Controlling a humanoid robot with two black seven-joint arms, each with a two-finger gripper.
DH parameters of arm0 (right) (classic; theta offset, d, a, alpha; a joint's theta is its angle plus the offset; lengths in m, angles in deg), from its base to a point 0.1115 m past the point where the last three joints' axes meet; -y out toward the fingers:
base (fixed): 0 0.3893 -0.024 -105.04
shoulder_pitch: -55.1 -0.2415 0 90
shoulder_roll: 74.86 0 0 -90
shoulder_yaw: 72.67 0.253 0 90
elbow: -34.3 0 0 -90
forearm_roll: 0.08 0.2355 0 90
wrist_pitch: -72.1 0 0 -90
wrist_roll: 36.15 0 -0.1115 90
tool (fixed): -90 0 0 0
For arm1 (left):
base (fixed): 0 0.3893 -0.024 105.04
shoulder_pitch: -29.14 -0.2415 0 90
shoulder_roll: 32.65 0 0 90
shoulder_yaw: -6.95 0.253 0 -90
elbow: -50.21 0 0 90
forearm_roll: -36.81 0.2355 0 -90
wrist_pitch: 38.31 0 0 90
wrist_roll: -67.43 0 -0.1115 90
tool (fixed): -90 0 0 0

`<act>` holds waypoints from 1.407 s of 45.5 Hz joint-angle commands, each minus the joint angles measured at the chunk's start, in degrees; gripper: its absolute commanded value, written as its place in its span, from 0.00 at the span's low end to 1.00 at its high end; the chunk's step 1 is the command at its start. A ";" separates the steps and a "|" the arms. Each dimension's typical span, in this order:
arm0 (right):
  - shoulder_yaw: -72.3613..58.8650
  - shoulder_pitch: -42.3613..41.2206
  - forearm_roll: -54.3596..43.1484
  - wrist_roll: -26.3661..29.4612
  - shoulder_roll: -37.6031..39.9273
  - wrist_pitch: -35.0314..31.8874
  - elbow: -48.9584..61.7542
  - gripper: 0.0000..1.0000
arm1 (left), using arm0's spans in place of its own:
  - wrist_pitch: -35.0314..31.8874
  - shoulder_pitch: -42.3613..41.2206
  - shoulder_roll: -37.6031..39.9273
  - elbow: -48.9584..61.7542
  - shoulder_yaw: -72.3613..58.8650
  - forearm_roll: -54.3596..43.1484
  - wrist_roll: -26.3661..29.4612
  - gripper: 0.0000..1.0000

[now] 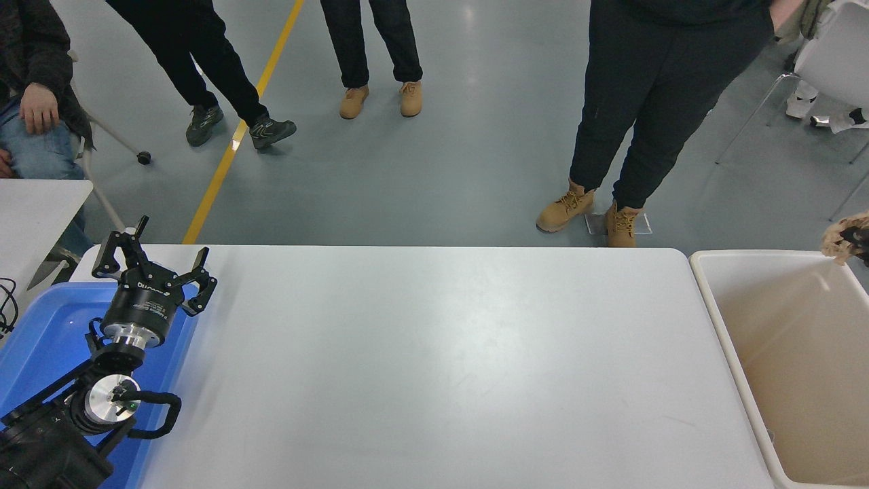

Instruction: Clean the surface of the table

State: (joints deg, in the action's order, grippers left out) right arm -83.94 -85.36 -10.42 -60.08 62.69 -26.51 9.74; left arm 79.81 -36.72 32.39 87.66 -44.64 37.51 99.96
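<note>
The table surface fills the middle of the view, bare white from edge to edge. Off its right edge stands a beige bin. Above the bin's far rim, at the picture's right border, the right gripper shows only a dark tip against a crumpled tan wad (whether its fingers grip the wad I cannot tell). By the table's left edge the left gripper hangs over a blue bin, fingers spread.

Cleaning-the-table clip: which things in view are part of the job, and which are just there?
Part of the job:
- table
- crumpled paper, at the right edge above the beige bin
- beige bin

Just there:
- left claw, parked over the blue bin
- small table
- people standing beyond
</note>
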 commanded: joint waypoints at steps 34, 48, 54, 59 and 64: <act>-0.07 4.23 7.80 18.12 -8.08 11.25 5.58 0.00 | 0.00 0.03 0.00 0.00 0.00 0.01 0.00 0.99; -0.69 6.16 7.71 21.73 -10.80 11.34 7.87 0.00 | 0.00 0.03 0.00 0.00 0.00 0.01 0.00 0.99; -0.69 6.86 7.18 21.81 -12.91 11.34 9.09 0.00 | 0.00 0.03 0.00 0.00 0.00 0.01 0.00 0.99; -0.86 7.21 6.83 21.81 -15.81 11.34 11.29 0.00 | 0.00 -0.06 0.00 0.00 0.00 0.01 0.00 0.99; -0.95 7.57 6.13 21.81 -18.18 11.34 13.22 0.00 | 0.00 0.03 0.00 0.00 0.00 0.01 0.00 0.99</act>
State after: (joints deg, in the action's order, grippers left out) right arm -84.68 -78.71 -3.32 -38.76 49.19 -15.24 19.54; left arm 79.81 -36.70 32.39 87.66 -44.64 37.51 99.95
